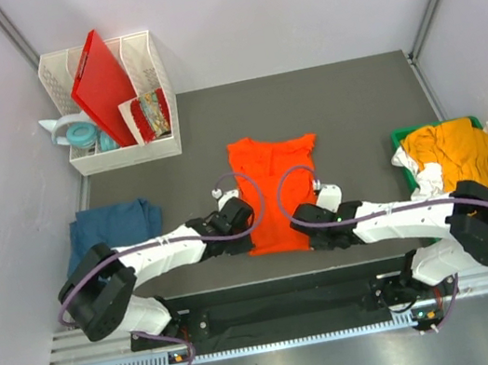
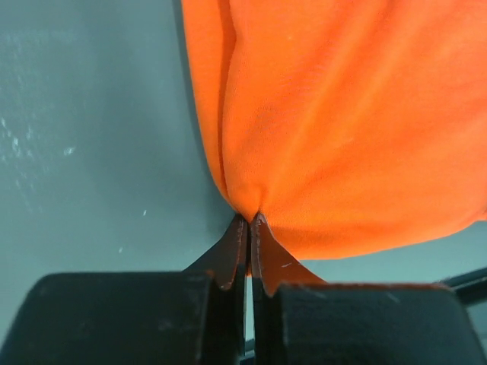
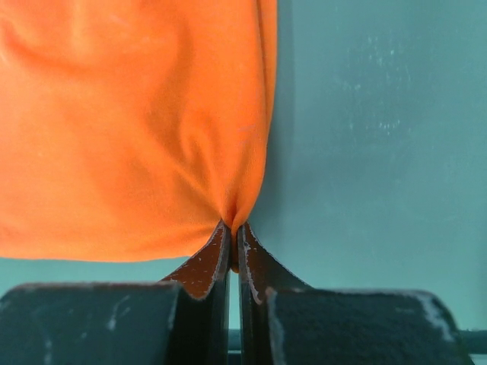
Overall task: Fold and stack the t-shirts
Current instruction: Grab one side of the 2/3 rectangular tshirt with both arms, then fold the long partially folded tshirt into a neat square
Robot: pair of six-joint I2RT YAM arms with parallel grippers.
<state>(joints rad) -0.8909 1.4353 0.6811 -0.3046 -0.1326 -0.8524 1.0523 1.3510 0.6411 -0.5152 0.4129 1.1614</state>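
Since both near hem corners of the orange shirt (image 1: 275, 186) are pinched, this looks like the bottom-to-top fold. It lies in the middle of the table (image 1: 354, 106), sides already tucked in to a narrow strip, collar end away from the arms. On the left gripper (image 2: 249, 220) the jaws are closed on the near-left corner, cloth bunched at the tips. The right gripper (image 3: 232, 226) has the same hold on the near-right corner. Both bites are shallow; can't tell if every layer is caught.

To do it well, I'd say:
- lift both corners together, level, just enough to clear the table
- carry them away from the bases in step so the hem runs straight
- lay the hem on the shoulder line, edges matching, release both at once

Uneven travel would skew the fold. A fast pull may drag the whole shirt or slip a layer.

At left the teal shirt (image 1: 112, 226) lies folded, likely the stack spot. A heap topped by a yellow shirt (image 1: 451, 151) waits in the green bin (image 1: 403, 133) at right.
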